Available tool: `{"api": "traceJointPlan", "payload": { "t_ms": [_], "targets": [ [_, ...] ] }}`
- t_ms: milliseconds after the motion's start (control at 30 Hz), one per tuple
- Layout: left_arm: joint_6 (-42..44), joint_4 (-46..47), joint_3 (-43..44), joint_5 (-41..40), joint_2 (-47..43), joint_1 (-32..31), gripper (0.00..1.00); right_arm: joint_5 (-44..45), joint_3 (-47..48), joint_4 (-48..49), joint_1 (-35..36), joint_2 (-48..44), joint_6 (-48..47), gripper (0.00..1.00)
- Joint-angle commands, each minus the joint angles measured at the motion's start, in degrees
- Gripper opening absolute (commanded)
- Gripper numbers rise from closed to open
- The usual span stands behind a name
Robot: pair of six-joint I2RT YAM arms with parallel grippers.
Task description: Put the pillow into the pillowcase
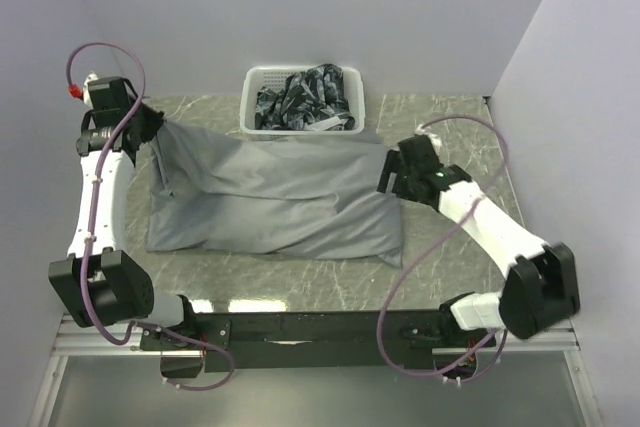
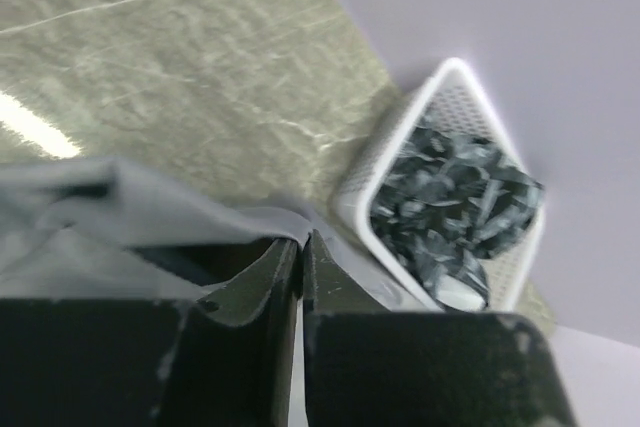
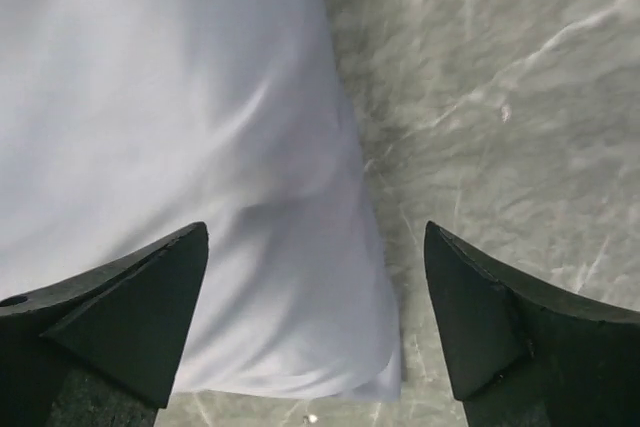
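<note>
From above, the whole layout shows. The pillowcase (image 1: pixel 270 202) lies plump and wrinkled across the middle of the marbled table (image 1: pixel 300 287). The pillow itself is hidden from view. The sack's far left corner is drawn up to a peak at the left gripper (image 1: pixel 150 132). The right gripper (image 1: pixel 388 179) sits at the sack's right end, near its far corner. Behind the sack stands a white basket (image 1: pixel 252 97) of dark patterned cloth (image 1: pixel 305 97), just beside the sack's far edge. This view is too distant to show how either pair of jaws stands.

The left wrist camera supplies that for its own arm. The left gripper's fingers (image 2: pixel 270 277) are pressed almost together, with only a thin slit between them. A fold of the grey pillowcase (image 2: pixel 100 207) runs right into their tips, so they are pinched on its edge. Bare table lies beyond, and the basket (image 2: pixel 370 177) with its cloth (image 2: pixel 450 197) stands off to the right against the wall.

The right wrist camera shows what the overhead view cannot. The right gripper (image 3: pixel 315 292) has its jaws spread wide, one finger (image 3: pixel 140 307) over the fabric and the other over bare marble. The rounded end of the pillowcase (image 3: pixel 180 97) lies beneath and between them. Nothing is clamped, and whether the left finger brushes the cloth cannot be told.
</note>
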Motion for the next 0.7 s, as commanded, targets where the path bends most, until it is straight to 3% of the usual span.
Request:
{"api": "traceJointPlan", "payload": {
  "t_ms": [0, 100, 200, 267, 300, 400, 533, 633, 667],
  "targets": [
    [0.1, 2.9, -3.5, -6.8, -2.4, 0.0, 0.11, -2.5, -5.6, 9.0, -4.7, -11.1, 3.4, 0.95],
    [-0.2, 3.2, -4.8, -11.2, -3.4, 0.5, 0.11, -10.5, -12.9, 15.6, -8.3, -15.4, 6.6, 0.95],
    [0.4, 3.3, -5.7, -11.5, -3.4, 0.5, 0.33, -15.3, -23.4, 21.2, -8.6, -18.1, 10.0, 0.9],
    [0.5, 4.7, -6.9, -10.6, -3.8, 0.4, 0.34, -18.2, -27.5, 24.5, -7.6, -20.3, 12.9, 0.87],
    [0.5, 5.2, -8.7, -10.2, -4.1, 0.5, 0.39, -18.0, -30.5, 27.1, -7.1, -20.7, 13.6, 0.84],
    [0.1, 6.2, -11.6, -9.3, -5.1, 0.0, 0.73, -18.3, -32.9, 30.9, -5.2, -19.7, 15.4, 0.79],
    [0.7, 6.8, -15.0, -10.7, -8.2, -3.2, 0.89, -20.4, -32.3, 35.2, -3.6, -13.7, 16.1, 0.75],
    [1.2, 7.5, -19.0, -10.9, -11.7, -7.3, 0.89, -21.1, -29.6, 34.9, -2.8, -10.6, 14.9, 0.39],
    [1.3, 7.4, -20.1, -11.4, -12.7, -10.5, 0.89, -19.9, -28.2, 32.8, -2.8, -11.1, 13.8, 0.13]
  ]
}}
